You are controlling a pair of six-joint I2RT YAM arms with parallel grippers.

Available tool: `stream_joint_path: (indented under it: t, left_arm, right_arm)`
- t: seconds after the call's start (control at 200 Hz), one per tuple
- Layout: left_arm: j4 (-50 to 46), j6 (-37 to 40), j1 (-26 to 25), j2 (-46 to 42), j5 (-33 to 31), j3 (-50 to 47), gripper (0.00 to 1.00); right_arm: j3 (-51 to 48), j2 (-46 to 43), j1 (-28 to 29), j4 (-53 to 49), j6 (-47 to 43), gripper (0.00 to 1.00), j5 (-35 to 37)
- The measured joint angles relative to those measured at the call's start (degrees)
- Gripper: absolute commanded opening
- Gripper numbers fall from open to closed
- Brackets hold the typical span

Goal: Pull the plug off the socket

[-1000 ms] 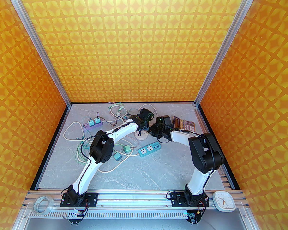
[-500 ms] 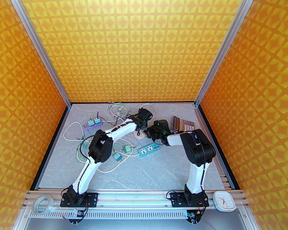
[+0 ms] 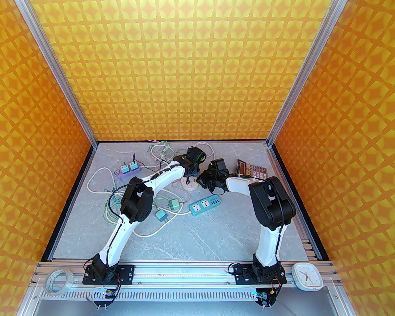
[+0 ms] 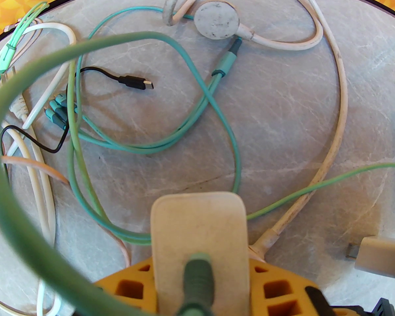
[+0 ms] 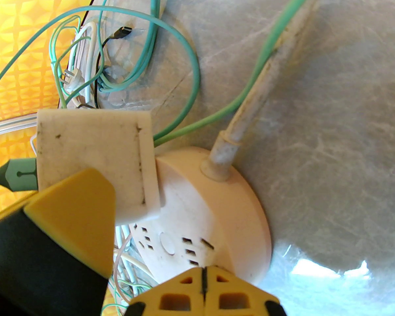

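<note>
A cream block plug (image 4: 197, 229) with a green cable sits between my left gripper's (image 4: 197, 275) yellow fingers, which are shut on it. In the right wrist view the plug (image 5: 95, 156) stands at the upper-left edge of the round cream socket (image 5: 217, 206), its base against the socket's top; its prongs are hidden. My right gripper (image 5: 202, 285) is shut, its tips pressed on the socket's near rim. From above, both grippers meet over the socket (image 3: 189, 184): the left gripper (image 3: 191, 171) on top and the right gripper (image 3: 202, 180) at its right side.
Tangled green, white and black cables (image 4: 191, 123) lie behind and left of the socket. A blue power strip (image 3: 205, 205), two green adapters (image 3: 174, 204), a purple strip (image 3: 127, 170) and a calculator (image 3: 253, 170) lie around.
My right arm has swung left and brought its shut gripper against the socket. The left gripper, still holding the plug, has shifted slightly left and back, and the socket moved with it.
</note>
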Motion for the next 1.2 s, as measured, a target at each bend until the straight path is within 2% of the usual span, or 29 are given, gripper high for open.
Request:
stream_joint_path:
  t: [0.36,0.475,0.585,0.765,0.85,0.945,1.2]
  left_arm:
    - [10.3,-2.1,0.6,-6.8,-0.9,-13.6,0.16]
    - [11.2,-2.3,0.6,-7.2,-1.1,-14.5,0.16]
    - [6.2,-2.0,0.6,-5.3,-1.1,-10.0,0.17]
    - [-8.7,-1.3,1.5,4.1,-0.6,9.2,0.15]
    - [-10.2,-1.4,1.7,5.0,-0.4,10.9,0.15]
    - [-7.4,-1.8,1.7,3.3,-0.3,7.3,0.14]
    - [9.1,-3.1,1.7,-8.0,-2.4,-14.8,0.12]
  right_arm:
    - [4.0,1.8,1.4,-4.4,-4.2,0.00,0.7]
    - [4.6,2.0,1.5,-5.6,-5.3,0.00,0.9]
    - [5.2,2.2,1.4,-6.3,-5.5,0.00,0.7]
    - [7.3,3.3,1.4,-7.6,-5.5,0.00,1.7]
    - [8.0,3.7,1.4,-7.9,-5.6,0.00,1.7]
    - [8.3,3.8,1.6,-8.4,-6.3,0.00,1.9]
    - [9.1,4.2,3.7,-9.3,-9.6,0.00,2.8]
